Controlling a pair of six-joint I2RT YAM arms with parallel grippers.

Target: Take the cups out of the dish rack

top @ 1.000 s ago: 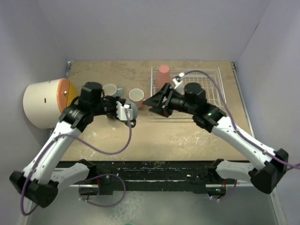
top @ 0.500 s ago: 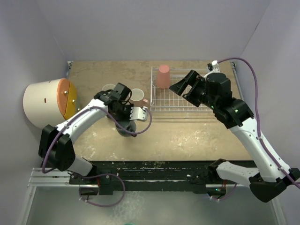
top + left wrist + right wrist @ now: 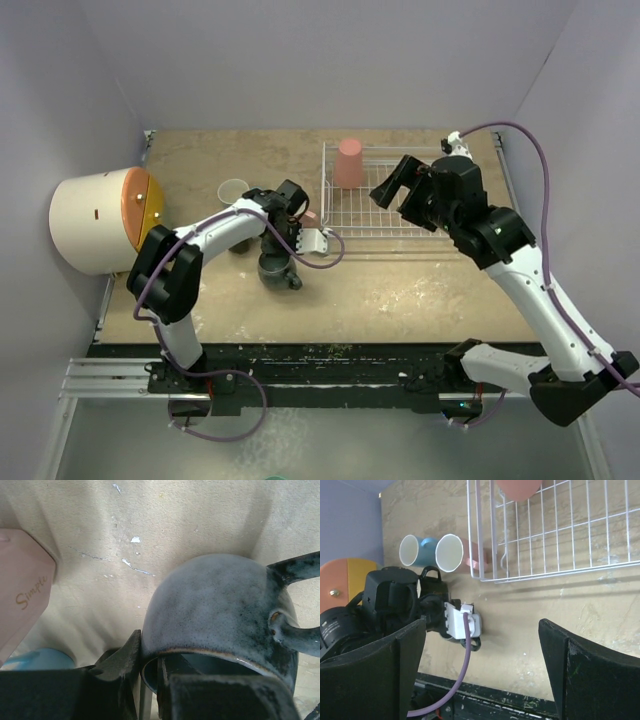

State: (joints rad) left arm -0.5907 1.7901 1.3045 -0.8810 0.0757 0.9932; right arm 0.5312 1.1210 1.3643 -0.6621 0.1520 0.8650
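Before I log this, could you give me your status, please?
Left fingers shut on dark grey-blue mug rim. Right fingers open by dish rack. Salmon-red tumbler in rack. Nothing blocking.

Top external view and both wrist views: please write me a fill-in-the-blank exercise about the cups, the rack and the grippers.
The left gripper is ___ on the rim of the glazed dark grey-blue mug.
The salmon-red handleless tumbler stands ___ the white wire dish rack.
The right gripper holds its jaws ___.
In the top view, that mug is to the ___ of the rack.
Missing words: shut; in; open; left.
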